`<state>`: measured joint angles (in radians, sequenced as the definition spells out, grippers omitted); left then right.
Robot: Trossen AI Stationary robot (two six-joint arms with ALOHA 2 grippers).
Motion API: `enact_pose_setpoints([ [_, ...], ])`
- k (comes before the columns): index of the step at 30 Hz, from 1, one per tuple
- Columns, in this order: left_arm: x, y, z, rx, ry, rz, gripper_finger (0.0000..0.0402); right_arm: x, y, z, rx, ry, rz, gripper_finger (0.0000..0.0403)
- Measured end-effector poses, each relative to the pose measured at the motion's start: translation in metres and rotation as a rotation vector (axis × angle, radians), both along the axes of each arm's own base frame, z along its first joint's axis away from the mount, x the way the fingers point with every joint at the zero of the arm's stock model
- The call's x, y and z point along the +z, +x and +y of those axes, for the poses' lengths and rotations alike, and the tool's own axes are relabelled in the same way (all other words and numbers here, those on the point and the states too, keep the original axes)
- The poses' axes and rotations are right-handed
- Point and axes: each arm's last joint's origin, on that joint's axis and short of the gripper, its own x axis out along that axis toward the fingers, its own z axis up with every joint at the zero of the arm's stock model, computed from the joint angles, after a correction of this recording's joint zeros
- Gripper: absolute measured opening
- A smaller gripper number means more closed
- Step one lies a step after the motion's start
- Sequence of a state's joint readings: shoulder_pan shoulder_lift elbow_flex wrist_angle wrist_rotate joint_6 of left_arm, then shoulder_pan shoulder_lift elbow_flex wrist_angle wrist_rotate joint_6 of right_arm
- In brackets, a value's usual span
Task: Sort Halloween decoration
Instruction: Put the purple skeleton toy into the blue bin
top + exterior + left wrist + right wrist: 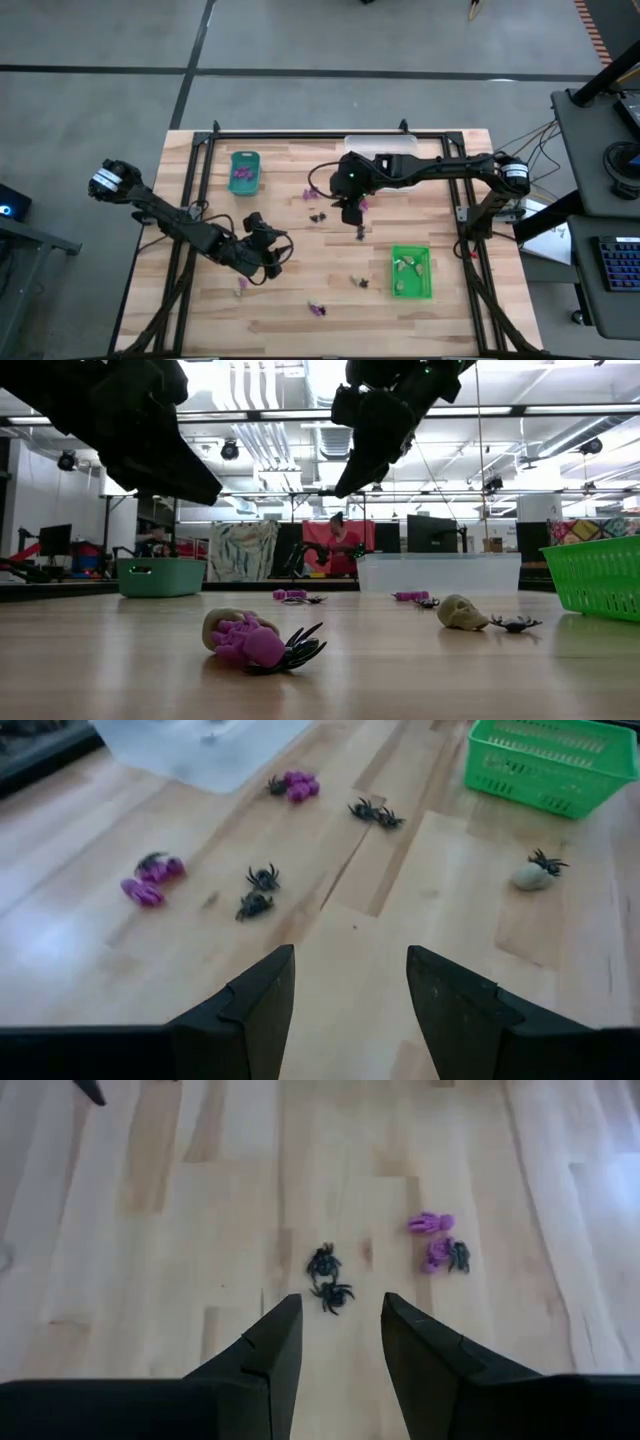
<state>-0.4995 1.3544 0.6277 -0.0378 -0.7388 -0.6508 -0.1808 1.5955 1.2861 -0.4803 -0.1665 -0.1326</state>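
Observation:
The Halloween decoration lies scattered as tiny trinkets on the wooden table. Two black spiders (pixel 323 1262) (pixel 333 1294) sit just ahead of my right gripper (pixel 342 1302), which hangs open above them near the table's middle (pixel 352 212). Purple pieces (pixel 432 1223) and a purple-and-black pair (pixel 445 1256) lie to one side of them. My left gripper (pixel 350 955) is open over bare wood at the near left (pixel 268 262). Beyond it lie purple trinkets (pixel 145 892), black spiders (pixel 258 890) and a cream skull (pixel 530 877) with a spider leaning on it.
A teal tray (pixel 244 172) holding purple pieces stands far left. A clear tray (pixel 380 147) is at the far edge, and a green tray (pixel 411 272) with cream pieces at the near right. A skull, purple and black cluster (pixel 255 642) lies near the front edge.

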Motion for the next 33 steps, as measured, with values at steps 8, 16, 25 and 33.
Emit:
enact_pose_setpoints([
  [8, 0.008, 0.01, 0.005, -0.03, 0.074, -0.058, 0.0178, -0.01, -0.007, 0.007, 0.044, 0.047, 0.026, 0.0127],
  [16, 0.01, 0.021, 0.026, -0.074, 0.129, -0.03, 0.0178, -0.01, -0.031, 0.024, 0.069, 0.083, 0.035, 0.0124],
  [25, -0.003, 0.037, 0.039, -0.101, 0.15, -0.003, 0.0178, 0.026, -0.084, 0.035, 0.133, 0.011, -0.19, 0.0121],
  [33, -0.026, 0.055, 0.04, -0.111, 0.16, -0.024, 0.0178, 0.026, -0.119, 0.04, 0.154, -0.068, -0.506, 0.012],
])
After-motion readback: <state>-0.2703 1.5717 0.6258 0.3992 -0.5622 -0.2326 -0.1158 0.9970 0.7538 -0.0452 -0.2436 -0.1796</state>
